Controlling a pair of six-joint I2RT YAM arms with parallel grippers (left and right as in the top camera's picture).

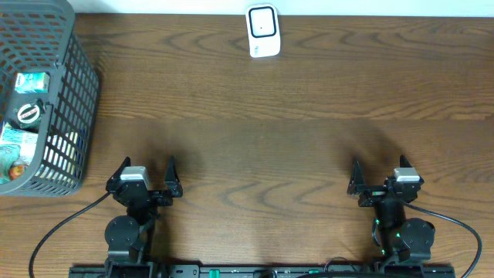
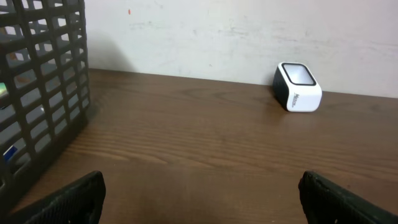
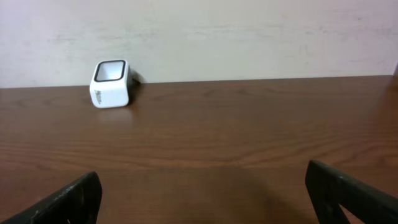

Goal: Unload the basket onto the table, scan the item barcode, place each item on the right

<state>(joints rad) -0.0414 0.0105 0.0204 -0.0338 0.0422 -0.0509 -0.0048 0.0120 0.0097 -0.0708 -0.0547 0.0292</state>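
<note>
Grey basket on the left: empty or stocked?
Stocked. Overhead shows several small packaged items inside the grey plastic mesh basket.

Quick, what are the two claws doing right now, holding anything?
Left gripper: open, holding nothing.
Right gripper: open, holding nothing.

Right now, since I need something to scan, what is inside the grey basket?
Several packaged goods lie in the basket: a teal box, a round lid and a colourful packet. Anything beneath them is covered, and the walls hide the rest.
</note>
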